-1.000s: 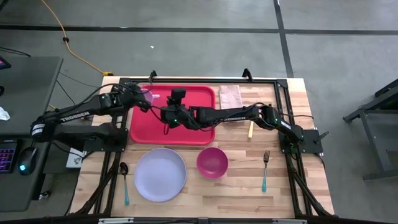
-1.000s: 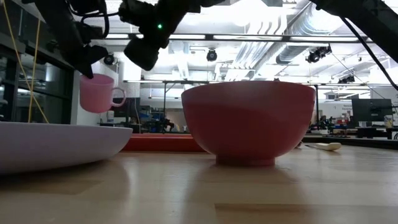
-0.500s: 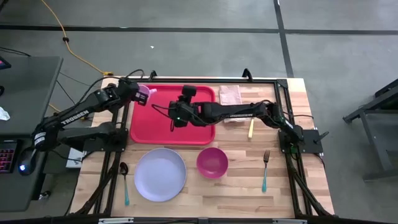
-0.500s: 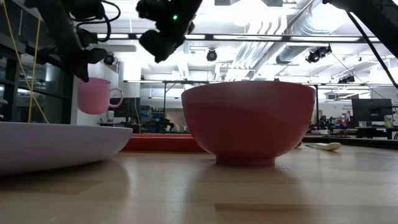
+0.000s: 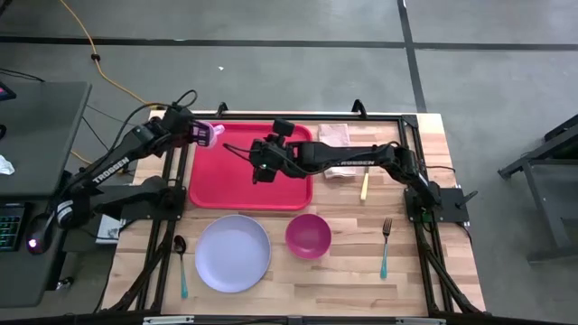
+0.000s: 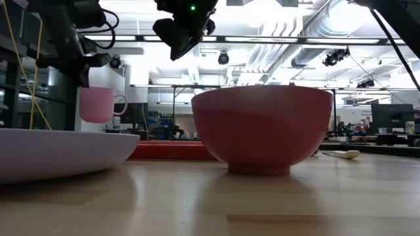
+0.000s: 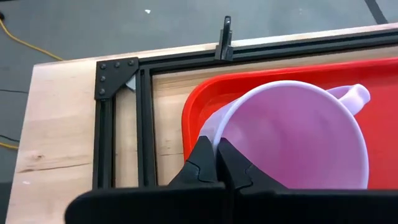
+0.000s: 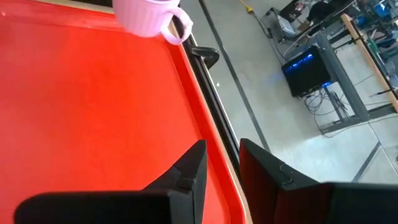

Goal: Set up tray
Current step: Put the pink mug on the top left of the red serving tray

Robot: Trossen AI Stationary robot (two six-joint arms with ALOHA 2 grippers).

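Pink cup (image 7: 292, 134) hangs pinched by its rim in my left jaws (image 7: 214, 163), over the tray's (image 5: 237, 185) corner. My right jaws (image 8: 217, 165) hover spread above the tray.

high: straight down | low: table-level | both share bowl (image 5: 308, 235)

Left arm is stretched out toward the far left corner of the counter, with the left gripper (image 5: 200, 134) hanging up in the air. Its fingers (image 7: 202, 163) are pinched together, squeezed onto the rim of a pink mug (image 7: 292, 134). Right arm is reaching a long way across from its base on the right side, nearly straight, wrist raised. The right gripper (image 5: 259, 169) hovers up high with a narrow gap showing between its fingers (image 8: 186, 168), nothing between them.
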